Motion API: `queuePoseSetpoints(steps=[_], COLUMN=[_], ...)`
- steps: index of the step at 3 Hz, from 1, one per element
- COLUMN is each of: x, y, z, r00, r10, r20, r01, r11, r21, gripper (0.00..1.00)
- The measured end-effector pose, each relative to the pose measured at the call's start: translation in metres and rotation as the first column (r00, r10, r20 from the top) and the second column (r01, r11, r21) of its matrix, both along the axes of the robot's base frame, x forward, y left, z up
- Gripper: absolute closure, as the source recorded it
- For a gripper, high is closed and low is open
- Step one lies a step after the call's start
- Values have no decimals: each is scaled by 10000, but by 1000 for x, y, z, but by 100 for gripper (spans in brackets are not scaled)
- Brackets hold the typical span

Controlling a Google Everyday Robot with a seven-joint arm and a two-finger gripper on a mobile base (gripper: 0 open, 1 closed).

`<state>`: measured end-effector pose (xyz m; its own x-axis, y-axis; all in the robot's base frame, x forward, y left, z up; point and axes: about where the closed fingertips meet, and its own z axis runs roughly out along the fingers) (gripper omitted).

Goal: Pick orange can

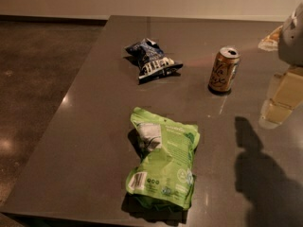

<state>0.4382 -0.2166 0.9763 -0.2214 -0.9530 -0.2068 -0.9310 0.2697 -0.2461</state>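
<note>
The orange can [224, 70] stands upright on the dark grey table [85, 141], toward the back right. It is orange-gold with dark cursive lettering and a silver top. My gripper [277, 109] hangs at the right edge of the view, pale beige under a grey-white arm part [293, 34]. It is to the right of the can and a little nearer the camera, apart from it and holding nothing that I can see. Its shadow [258, 164] falls on the table in front of it.
A dark blue chip bag [151, 60] lies crumpled at the back centre, left of the can. A larger green chip bag [163, 167] lies near the table's front edge. The brown floor [33, 79] lies beyond the table's left edge.
</note>
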Motion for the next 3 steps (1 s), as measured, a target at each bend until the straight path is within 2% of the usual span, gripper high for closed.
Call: queuePoseSetpoints(steps=[1,2,3], x=[0,8,29], y=[0,-1,-9], z=[0,-1,-7], r00=[10000,9996,9944], r10=[0,-242,-1004], r20=[0,153,323], r01=[0,239,990], r11=[10000,9996,9942], r21=[0,154,421], gripper=[0,0,0])
